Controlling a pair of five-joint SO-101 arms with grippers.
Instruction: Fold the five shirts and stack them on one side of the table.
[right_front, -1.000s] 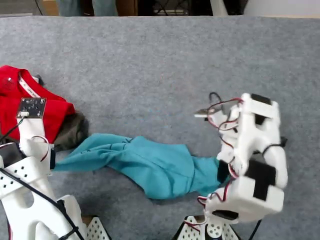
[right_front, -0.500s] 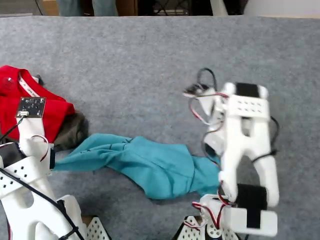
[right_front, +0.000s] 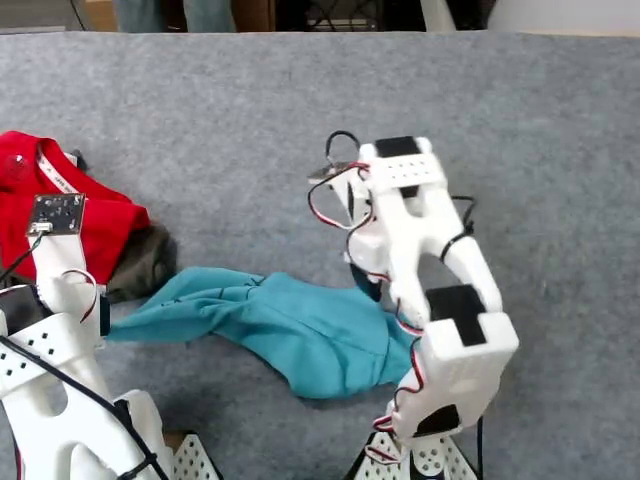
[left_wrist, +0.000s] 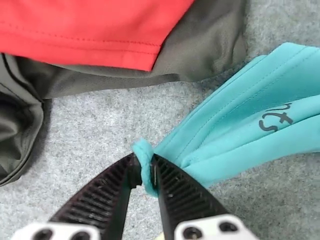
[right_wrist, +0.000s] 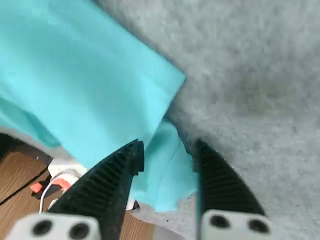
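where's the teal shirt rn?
High view: teal shirt lies crumpled front-centre, just right of the red shirt; the left hand pinches its left corner.

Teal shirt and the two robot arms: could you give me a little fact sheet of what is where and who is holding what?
Teal shirt: crumpled, drawn out lengthwise on the table's near side, by the arms
Left gripper: shut on one end of the teal shirt
Right gripper: open, over the shirt's other end
Red shirt: on the table's left side, lying on a dark shirt
Table: grey, felt-like cover
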